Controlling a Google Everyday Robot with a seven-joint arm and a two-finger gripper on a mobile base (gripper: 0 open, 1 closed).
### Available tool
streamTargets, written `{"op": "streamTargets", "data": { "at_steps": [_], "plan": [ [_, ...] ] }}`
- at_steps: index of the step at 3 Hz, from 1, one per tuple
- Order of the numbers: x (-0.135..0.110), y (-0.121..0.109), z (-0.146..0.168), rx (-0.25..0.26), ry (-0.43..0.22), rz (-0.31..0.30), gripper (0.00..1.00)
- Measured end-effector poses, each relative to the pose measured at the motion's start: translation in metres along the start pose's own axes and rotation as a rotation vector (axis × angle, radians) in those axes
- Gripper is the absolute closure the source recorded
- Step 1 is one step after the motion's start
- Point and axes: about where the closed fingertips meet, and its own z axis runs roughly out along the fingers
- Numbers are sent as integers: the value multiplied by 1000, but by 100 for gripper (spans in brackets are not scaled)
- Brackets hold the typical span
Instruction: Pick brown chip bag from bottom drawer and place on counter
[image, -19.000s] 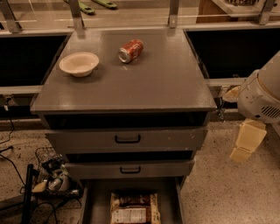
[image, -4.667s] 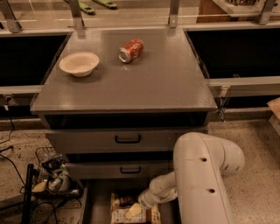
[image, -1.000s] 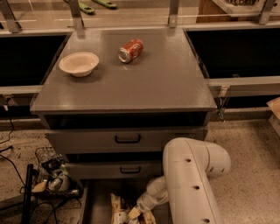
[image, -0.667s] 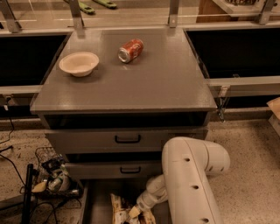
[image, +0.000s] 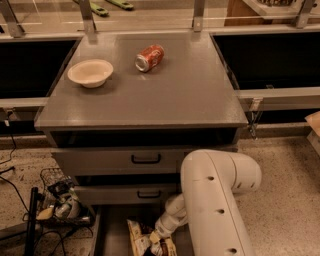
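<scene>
The brown chip bag (image: 141, 239) is crumpled and tilted up inside the open bottom drawer (image: 111, 234) at the bottom edge of the view. My gripper (image: 157, 238) reaches down into that drawer at the end of the white arm (image: 215, 200) and is shut on the bag's right side. The bag's lower part is cut off by the frame edge. The counter (image: 170, 100) is the grey cabinet top above.
A red soda can (image: 149, 58) lies on its side and a cream bowl (image: 90, 73) stands at the back of the counter. Two upper drawers with black handles (image: 145, 159) are closed. A wire basket with cables (image: 62, 202) sits on the floor to the left.
The arm came from the right down into the bottom drawer. The bag, once flat, is now tilted up in the gripper. Slow motion in the last second.
</scene>
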Motion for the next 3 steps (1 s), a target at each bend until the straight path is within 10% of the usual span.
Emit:
{"op": "streamTargets", "data": {
  "at_steps": [1, 3],
  "plan": [
    [46, 14, -16, -36, -1, 41, 100],
    [46, 23, -31, -26, 2, 36, 100]
  ]
}}
